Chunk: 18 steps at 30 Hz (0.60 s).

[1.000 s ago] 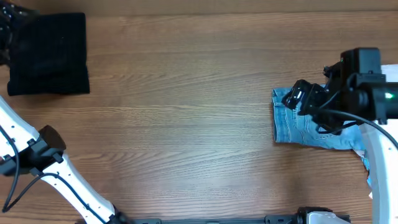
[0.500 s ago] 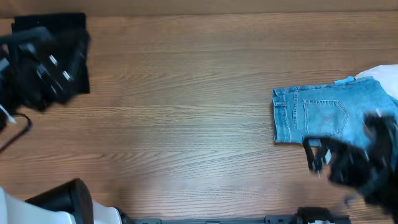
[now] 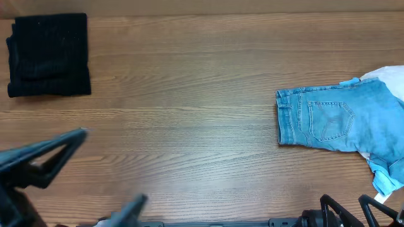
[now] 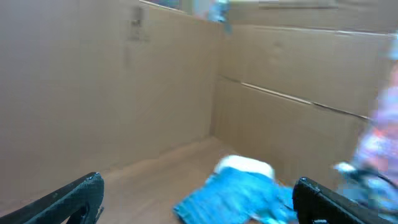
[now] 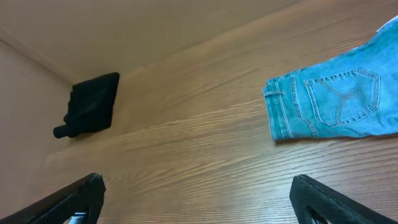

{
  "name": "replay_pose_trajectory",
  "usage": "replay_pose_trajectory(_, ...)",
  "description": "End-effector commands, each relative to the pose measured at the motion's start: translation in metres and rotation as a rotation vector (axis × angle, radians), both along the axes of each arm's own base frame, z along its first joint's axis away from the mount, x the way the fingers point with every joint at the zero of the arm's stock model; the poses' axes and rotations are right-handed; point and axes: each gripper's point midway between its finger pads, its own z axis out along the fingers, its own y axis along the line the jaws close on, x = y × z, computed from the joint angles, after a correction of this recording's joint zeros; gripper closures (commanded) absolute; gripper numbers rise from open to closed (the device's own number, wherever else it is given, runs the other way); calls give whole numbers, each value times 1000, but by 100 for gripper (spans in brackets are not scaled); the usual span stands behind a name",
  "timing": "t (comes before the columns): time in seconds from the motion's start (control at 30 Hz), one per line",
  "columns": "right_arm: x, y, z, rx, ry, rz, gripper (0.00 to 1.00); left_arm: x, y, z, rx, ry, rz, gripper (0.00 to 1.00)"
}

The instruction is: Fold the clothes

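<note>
1. Both pairs of jaws stand wide apart and hold nothing. The left gripper (image 4: 198, 183) and the right gripper (image 5: 196, 182) each show 2 dark fingers at the lower corners of their wrist views.
2. The black garment (image 3: 49, 55) lies folded into a neat, ribbed rectangle in the upper left of the overhead view.
3. The light-blue denim (image 3: 334, 120) lies flat at the right middle of the wooden table (image 3: 189, 126). Its waistband points left, 1 stitched pocket faces up, and it runs off the right edge.
4. A white cloth (image 3: 388, 72) shows at its upper right.
</note>
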Motion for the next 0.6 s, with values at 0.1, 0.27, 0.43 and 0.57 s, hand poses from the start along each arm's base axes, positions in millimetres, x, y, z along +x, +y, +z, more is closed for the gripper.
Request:
replay_pose_trajectory(0.1,2,0,3,-2,-6,2,0,134,75,-39,64,237,480,0)
replay_pose_trajectory(0.27,2,0,3,-2,-6,3,0,201,93,-97,133,481,562,0)
replay_pose_trajectory(0.43,2,0,3,-2,-6,3,0,247,95,-151,184,678,550,0)
replay_pose_trajectory(0.57,2,0,3,-2,-6,3,0,274,99,-172,204,733,563,0)
